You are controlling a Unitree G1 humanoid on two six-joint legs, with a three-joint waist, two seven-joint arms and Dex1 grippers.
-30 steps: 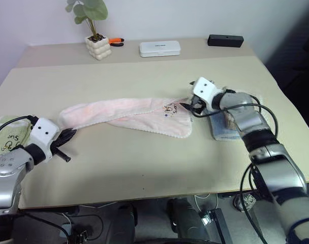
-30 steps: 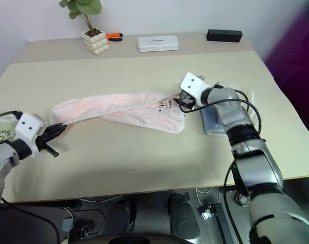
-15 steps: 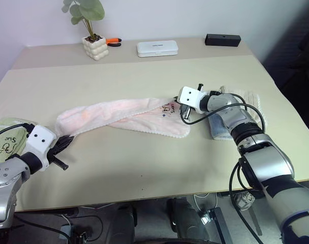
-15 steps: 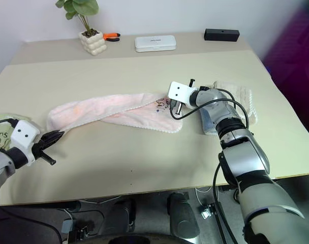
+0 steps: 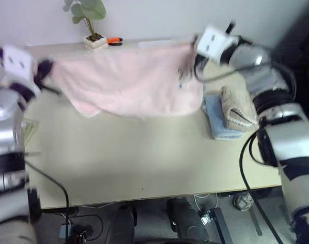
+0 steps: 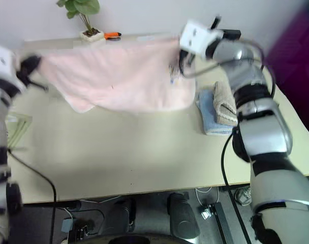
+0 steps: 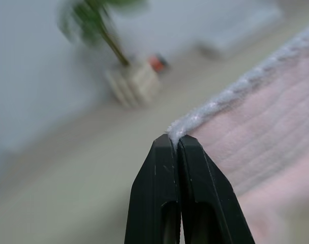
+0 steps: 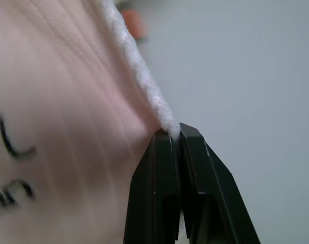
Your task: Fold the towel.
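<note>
- The bench (image 5: 144, 152) is a pale beige top that runs back to a light wall, with its near half bare.
- The towel (image 5: 129, 81), pale pink and fluffy, hangs spread in the air above the back half of the bench, stretched by its upper edge between the two grippers; its lower hem sags lower at the left end and dark lettering shows near the right-hand upper corner.
- The right gripper (image 8: 177, 133) has its jaws pressed together on the white fluffy edge of the towel, beside the dark lettering.
- The left gripper (image 7: 176, 140) has its jaws pinched on the opposite upper corner of the towel.
- A folded beige towel (image 5: 237, 109) lies on top of a folded light blue towel (image 5: 215, 122) on the bench, just below and to the right of the hanging cloth.
- A potted plant (image 5: 91, 20) in a white pot stands at the back of the bench, with an orange-handled tool (image 5: 115, 40) just beside it.
</note>
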